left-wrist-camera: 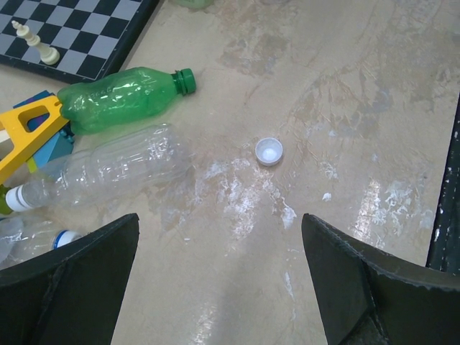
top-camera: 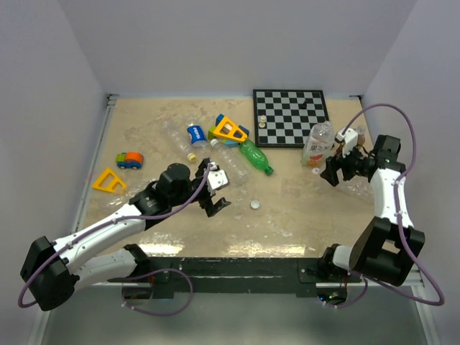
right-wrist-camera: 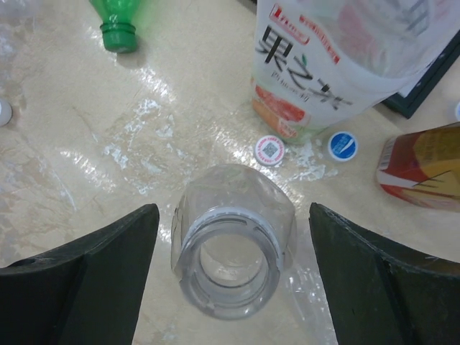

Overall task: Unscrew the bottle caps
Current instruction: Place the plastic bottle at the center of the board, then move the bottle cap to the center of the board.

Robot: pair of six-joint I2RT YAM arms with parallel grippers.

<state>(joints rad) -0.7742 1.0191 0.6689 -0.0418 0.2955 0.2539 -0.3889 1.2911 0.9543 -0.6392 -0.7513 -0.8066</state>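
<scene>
right gripper [top-camera: 333, 172], arm folded and wrist dipped, stands open either side of an uncapped clear bottle [right-wrist-camera: 228, 244], touching nothing, seemingly done with it; a blue cap [right-wrist-camera: 343, 145] lies just beyond. left gripper [left-wrist-camera: 219, 223], arm stretched to mid-table, hangs wide open facing a white cap [left-wrist-camera: 269, 151]; the green bottle [left-wrist-camera: 118, 98] beyond is still capped.

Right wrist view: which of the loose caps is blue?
The blue cap, lying between the labelled bottle and the amber bottle. Its neighbour, the red-rimmed cap, is white; the left-edge cap is plain white.
</scene>
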